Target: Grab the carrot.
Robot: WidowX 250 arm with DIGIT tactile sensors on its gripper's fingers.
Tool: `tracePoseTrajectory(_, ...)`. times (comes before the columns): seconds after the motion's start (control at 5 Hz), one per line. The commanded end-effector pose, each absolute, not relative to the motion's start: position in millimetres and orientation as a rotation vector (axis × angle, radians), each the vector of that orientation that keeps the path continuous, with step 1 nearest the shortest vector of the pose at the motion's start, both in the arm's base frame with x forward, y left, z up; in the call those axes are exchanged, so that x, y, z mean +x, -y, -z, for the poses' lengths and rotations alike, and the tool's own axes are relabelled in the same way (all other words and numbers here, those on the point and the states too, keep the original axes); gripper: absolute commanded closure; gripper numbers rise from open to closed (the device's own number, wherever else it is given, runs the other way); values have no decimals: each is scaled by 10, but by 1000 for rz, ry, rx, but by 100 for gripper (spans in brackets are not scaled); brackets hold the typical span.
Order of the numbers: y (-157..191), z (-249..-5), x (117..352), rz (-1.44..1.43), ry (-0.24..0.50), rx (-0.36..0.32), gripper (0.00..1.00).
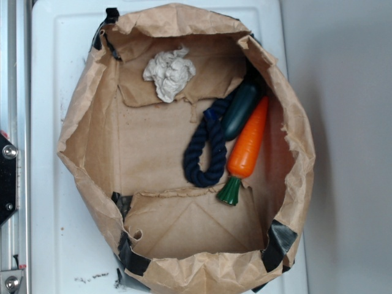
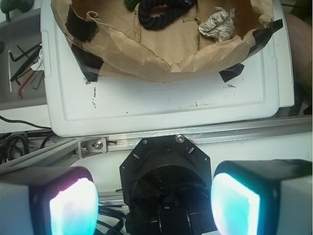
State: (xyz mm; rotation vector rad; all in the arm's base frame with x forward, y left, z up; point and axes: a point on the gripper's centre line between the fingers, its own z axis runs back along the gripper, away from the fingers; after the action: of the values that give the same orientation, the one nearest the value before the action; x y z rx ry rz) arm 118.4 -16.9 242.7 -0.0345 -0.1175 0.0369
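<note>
The carrot (image 1: 249,144), bright orange with a dark green stem end (image 1: 231,191), lies on the floor of an open brown paper bag (image 1: 92,122) at the right side, stem toward the front. In the wrist view only its green stem tip (image 2: 130,3) shows at the top edge. My gripper (image 2: 154,203) is open and empty, its two glowing pads wide apart, well outside the bag above the robot's black base (image 2: 164,171). The gripper does not show in the exterior view.
A dark green oblong toy (image 1: 240,110) lies against the carrot's left side. A navy blue rope loop (image 1: 205,153) lies left of both. A crumpled white paper ball (image 1: 169,72) sits at the bag's back. The bag stands on a white tray (image 2: 161,103). A metal rail (image 2: 195,134) runs near the base.
</note>
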Motion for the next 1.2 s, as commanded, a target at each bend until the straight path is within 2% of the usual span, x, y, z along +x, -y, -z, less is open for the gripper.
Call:
tracePoseTrajectory(0.0,169,-2427,1184,-37,118,-34,0)
tracePoseTrajectory(0.2,168,-2312,1685,-179,178,-7,0)
tracePoseTrajectory(0.4,108,-2143,2182,-260,177,8,0)
tracePoseTrajectory(0.6,20,-2034,2423,-364,243,-11,0)
tracePoseTrajectory(0.8,-85,-1822,2670,-530,362,-62,0)
tracePoseTrajectory(1.0,-252,-1674,2811,-671,394,-70,0)
